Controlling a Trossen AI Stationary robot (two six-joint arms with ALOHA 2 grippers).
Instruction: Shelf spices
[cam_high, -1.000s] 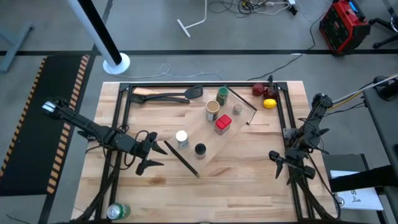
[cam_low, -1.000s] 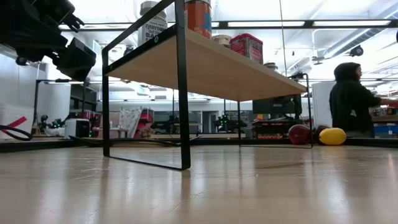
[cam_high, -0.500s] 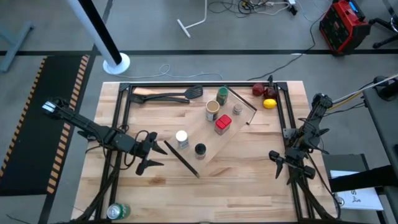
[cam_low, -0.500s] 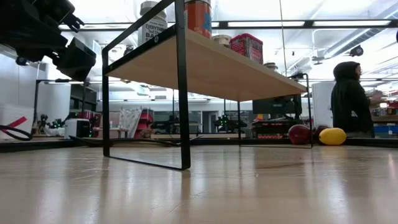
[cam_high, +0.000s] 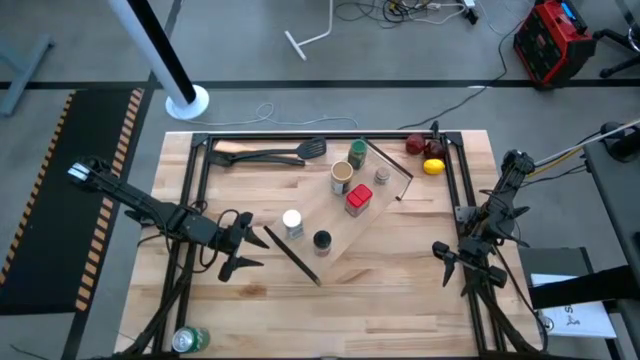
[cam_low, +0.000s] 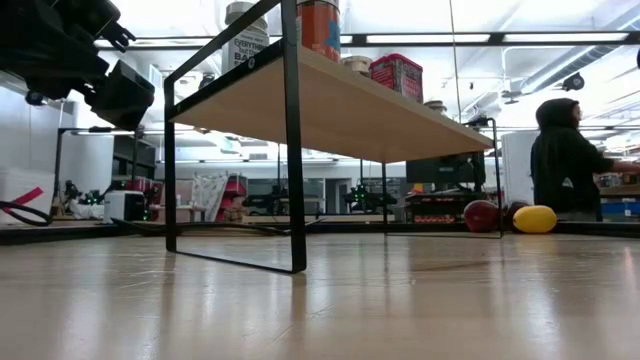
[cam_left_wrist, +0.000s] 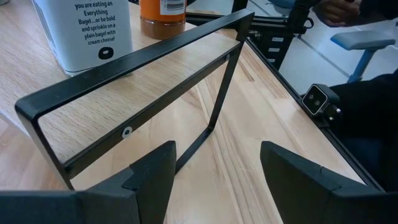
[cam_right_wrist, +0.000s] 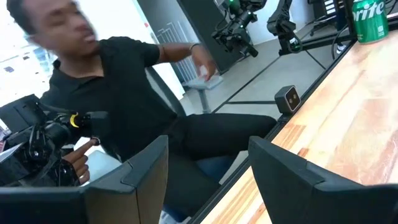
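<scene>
Shelf (cam_high: 335, 215) stands angled near desk (cam_high: 400, 280) centre, all six spices on top: green jar (cam_high: 357, 153), tan cylinder (cam_high: 341, 178), shaker (cam_high: 382, 176), red tin (cam_high: 358, 200), white-capped jar (cam_high: 292, 223), black-capped jar (cam_high: 321, 241).

Left tool (cam_high: 243, 249) hovers at about shelf-board height above the desk's left part, fingers (cam_left_wrist: 152, 176) spread, empty, just beside the shelf's near black end bar (cam_left_wrist: 134, 68). White-capped jar is the nearest spice, apart from the tool.

Right tool (cam_high: 463, 268) waits by the desk's right edge, fingers spread, empty, well apart from shelf. Its wrist view shows a seated person (cam_right_wrist: 124, 93) and a green can (cam_right_wrist: 370, 20).
</scene>
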